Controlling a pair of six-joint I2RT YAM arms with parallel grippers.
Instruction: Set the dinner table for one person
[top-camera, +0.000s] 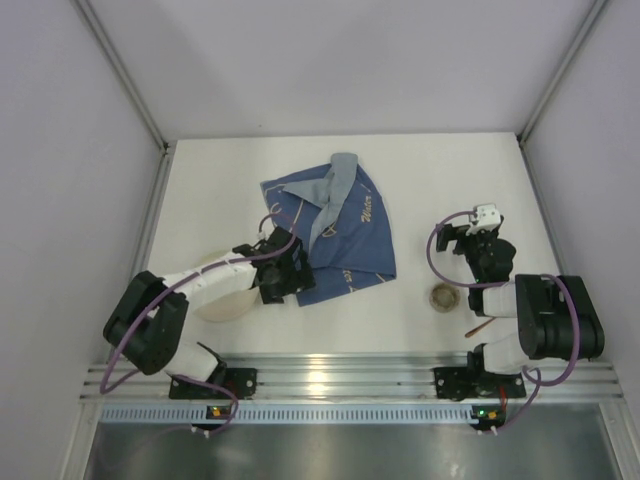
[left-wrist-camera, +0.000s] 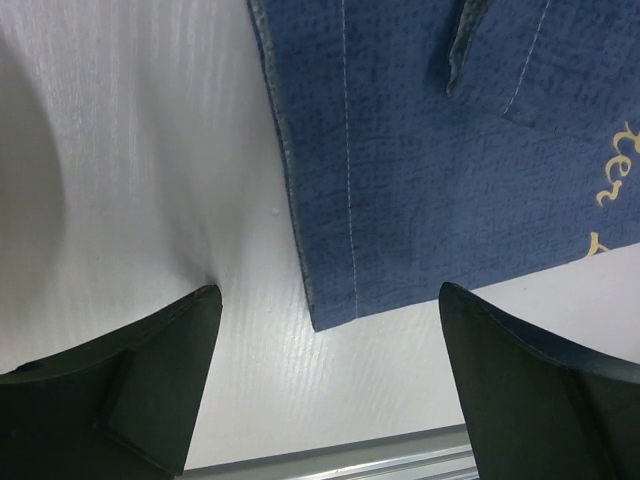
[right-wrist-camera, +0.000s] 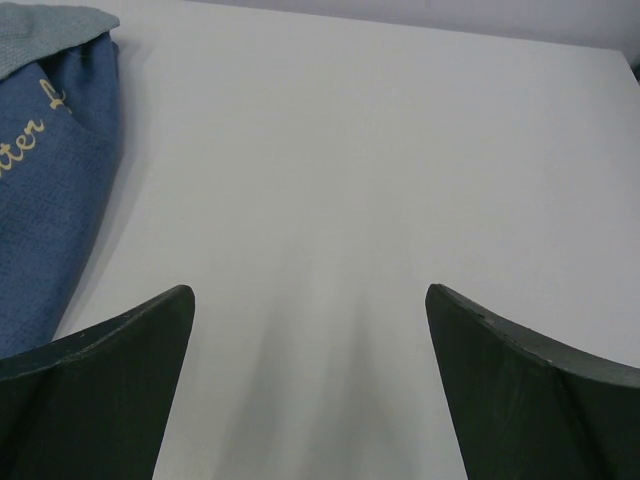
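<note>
Cloth (left-wrist-camera: 430, 170) corner — below spread left hand (left-wrist-camera: 328, 292).

matt white dinner table (top-camera: 420, 180), woven cloth (top-camera: 345, 235)

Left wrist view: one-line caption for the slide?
Open left fingers over the white dinner table, framing a corner of the blue cloth with yellow lettering.

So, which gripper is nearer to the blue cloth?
Left. The left gripper hangs open over the near left corner of the blue cloth. The right gripper, also open, is off to its right, over bare dinner table.
</note>
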